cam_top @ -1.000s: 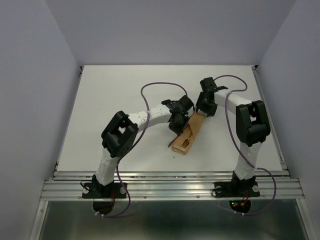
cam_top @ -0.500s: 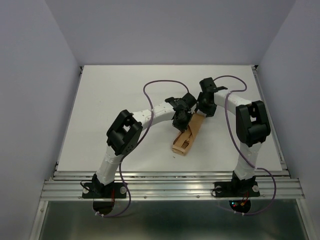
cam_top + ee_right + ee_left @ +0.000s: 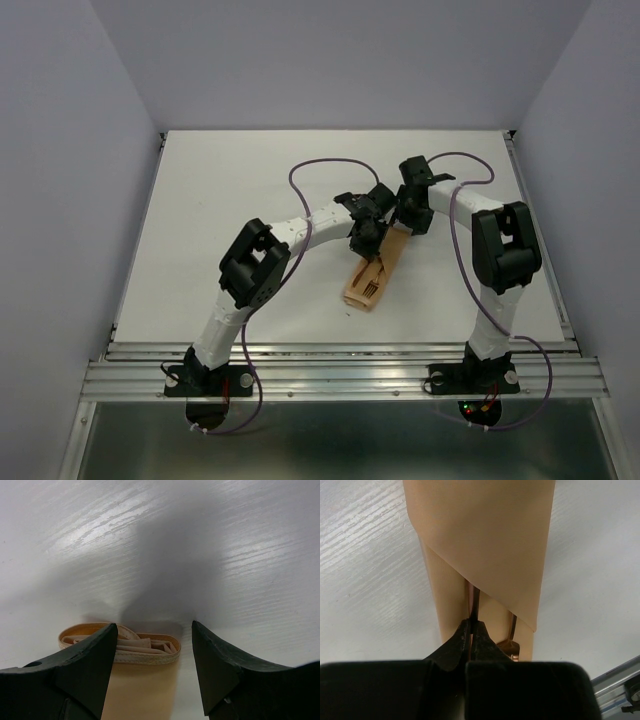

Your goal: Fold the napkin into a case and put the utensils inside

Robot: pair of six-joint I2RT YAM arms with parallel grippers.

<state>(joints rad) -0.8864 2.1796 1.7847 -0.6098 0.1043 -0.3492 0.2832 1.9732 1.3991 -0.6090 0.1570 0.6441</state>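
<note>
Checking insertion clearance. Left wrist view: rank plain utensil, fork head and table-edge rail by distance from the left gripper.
1. plain utensil: pinched in the left gripper, centre.
2. fork head: just right of the gripper, on the case.
3. table-edge rail: far lower right.

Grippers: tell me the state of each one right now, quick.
Left gripper: closed on a utensil that runs under the flap of the napkin case.
Right gripper: open, holding nothing, over the napkin case's end.
</note>
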